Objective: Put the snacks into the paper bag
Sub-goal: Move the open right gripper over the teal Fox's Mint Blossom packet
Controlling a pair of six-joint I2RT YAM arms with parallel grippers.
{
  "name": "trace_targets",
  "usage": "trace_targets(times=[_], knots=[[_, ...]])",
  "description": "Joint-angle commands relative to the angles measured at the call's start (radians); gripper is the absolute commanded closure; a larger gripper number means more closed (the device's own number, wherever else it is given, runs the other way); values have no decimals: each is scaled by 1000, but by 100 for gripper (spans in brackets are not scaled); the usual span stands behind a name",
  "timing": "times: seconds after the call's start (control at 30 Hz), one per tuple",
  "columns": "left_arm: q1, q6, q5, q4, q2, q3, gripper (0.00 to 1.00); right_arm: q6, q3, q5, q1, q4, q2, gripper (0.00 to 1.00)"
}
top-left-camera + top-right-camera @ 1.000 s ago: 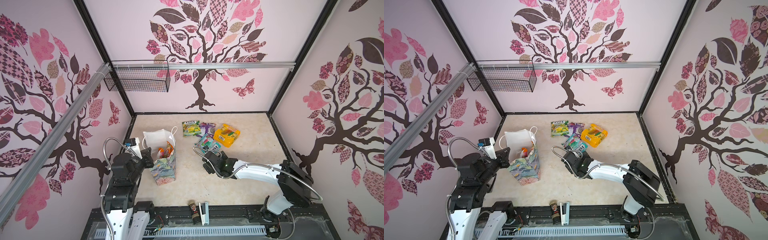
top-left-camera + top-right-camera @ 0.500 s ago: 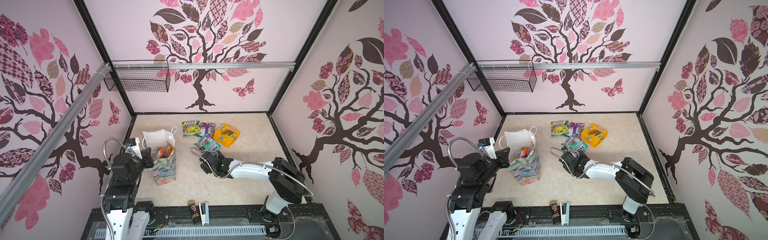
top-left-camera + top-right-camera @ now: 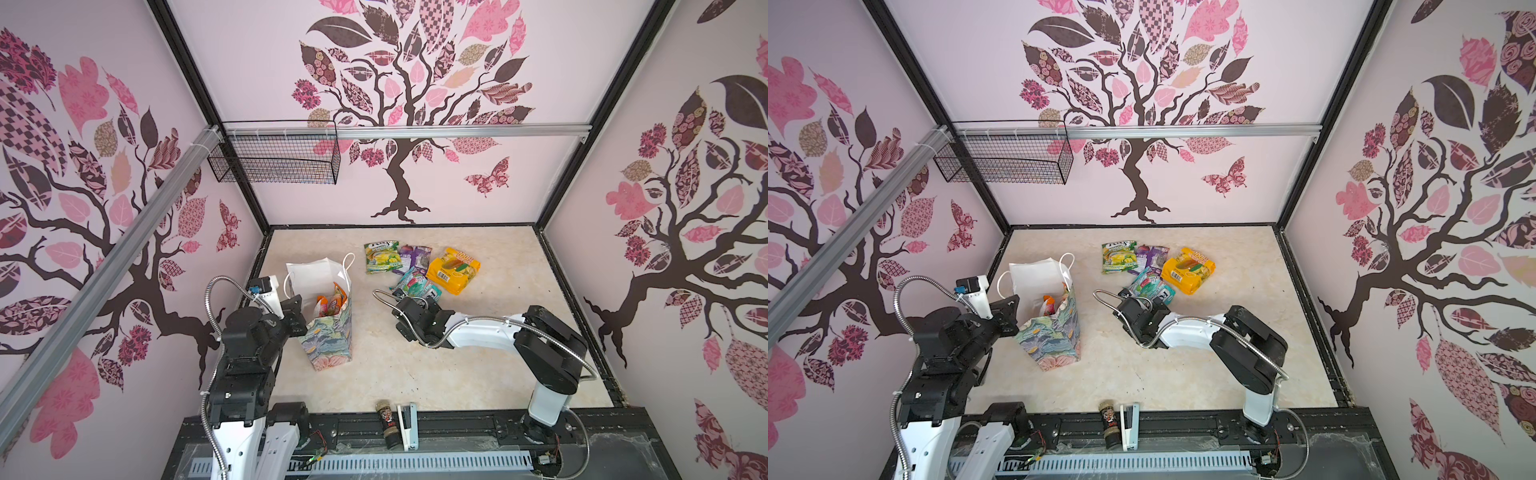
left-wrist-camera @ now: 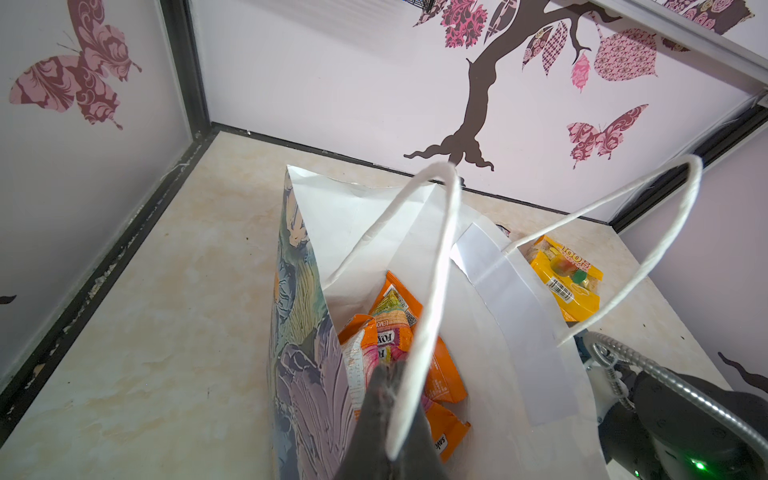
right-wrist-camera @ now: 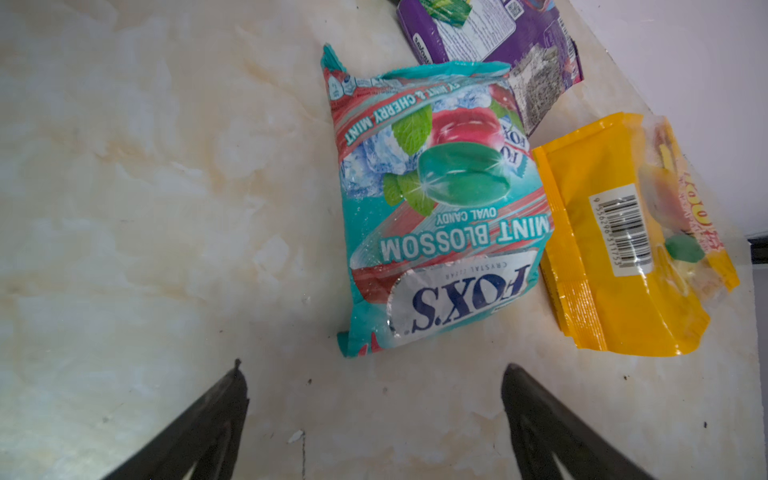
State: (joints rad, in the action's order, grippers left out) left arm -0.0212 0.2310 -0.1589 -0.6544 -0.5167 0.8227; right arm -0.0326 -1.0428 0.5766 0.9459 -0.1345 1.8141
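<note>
**Snack bagging: some in the bag, four packets out on the tabletop**

Right at the bottom edge in both top views, a small dark spice jar [image 3: 385, 424] and a white stapler [image 3: 406, 424] are lying side by side at the front of the tabletop [image 3: 478, 374]. Up from there, left of center, the left gripper [image 4: 388, 415] is clamping down on the near rim of the paper bag [image 3: 328, 340]. The bag is standing upright with orange packets [image 4: 399, 332] poking up inside.

To the right of the bag, the right gripper [image 5: 372, 368] is hanging spread wide with nothing in it, just short of the teal FOX'S packet [image 5: 436, 208]. The yellow packet [image 5: 615, 257] is lying right up against the teal one, and the purple packet [image 5: 498, 33] is lying just behind. The green-yellow packet [image 3: 382, 257] is sitting beside the purple one.

Far back, upper left, a black wire basket [image 3: 274, 162] is hanging on the wall.
</note>
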Motion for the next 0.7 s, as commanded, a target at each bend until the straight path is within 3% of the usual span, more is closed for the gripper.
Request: trace_targets(times=[0.0,0.67], knots=[[-5,-13,8,4,6,6,100,8,-46,47,-7,-8,45,3],[-3,-18,10,4,-2,9,100,19,-116,139,-9,-47,151,4]])
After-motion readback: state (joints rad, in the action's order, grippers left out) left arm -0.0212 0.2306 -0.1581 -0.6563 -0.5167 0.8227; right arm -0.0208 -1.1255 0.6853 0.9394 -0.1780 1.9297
